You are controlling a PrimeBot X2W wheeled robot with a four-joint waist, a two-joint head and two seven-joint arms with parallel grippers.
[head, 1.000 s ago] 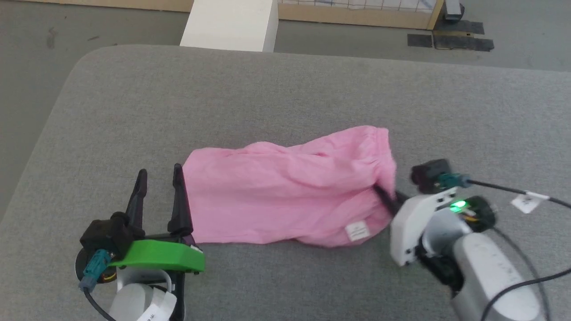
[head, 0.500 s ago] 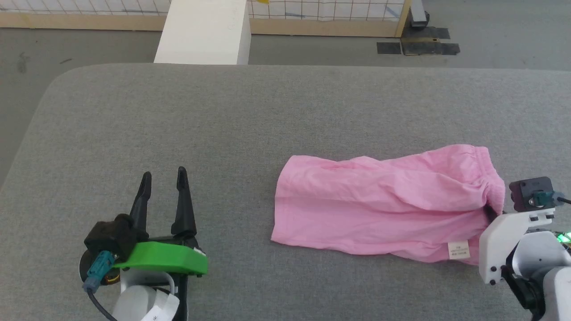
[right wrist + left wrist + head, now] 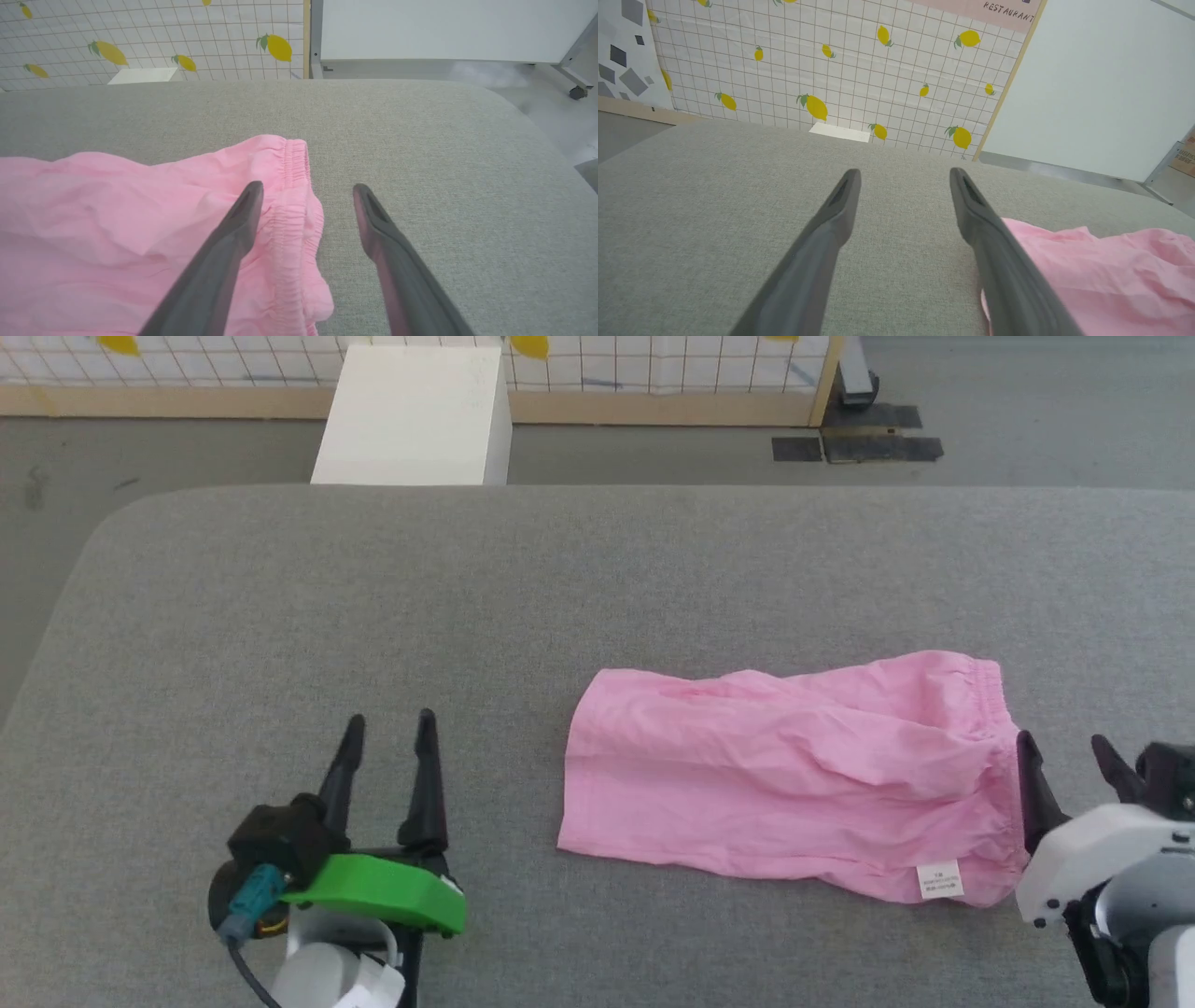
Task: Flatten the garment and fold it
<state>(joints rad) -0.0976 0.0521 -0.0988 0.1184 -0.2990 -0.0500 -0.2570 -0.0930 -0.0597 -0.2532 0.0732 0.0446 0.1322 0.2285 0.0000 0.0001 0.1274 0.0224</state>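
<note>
The light pink shorts [image 3: 794, 770] lie spread on the grey padded table [image 3: 467, 616], their gathered waistband [image 3: 999, 728] at the right end and a small white tag [image 3: 939, 879] near the front right corner. My right gripper [image 3: 1064, 751] stands open just right of the waistband [image 3: 294, 186], its left finger above the cloth edge and nothing held. Well to the left of the shorts' leg hem [image 3: 571, 784], my left gripper [image 3: 389, 730] is open and empty. The left wrist view has the pink cloth [image 3: 1101, 275] to the right of the fingers [image 3: 845, 196].
A white box [image 3: 411, 415] stands on the floor beyond the table's far edge, before a wall with a lemon-patterned grid [image 3: 822, 70]. Black mats [image 3: 854, 443] lie on the floor at the back right. The table's rounded left corner [image 3: 103, 537] is at the far side.
The right gripper let go of the waistband end and now stands open beside it. The left gripper shifted slightly right. The head camera moved, shifting the whole picture.
</note>
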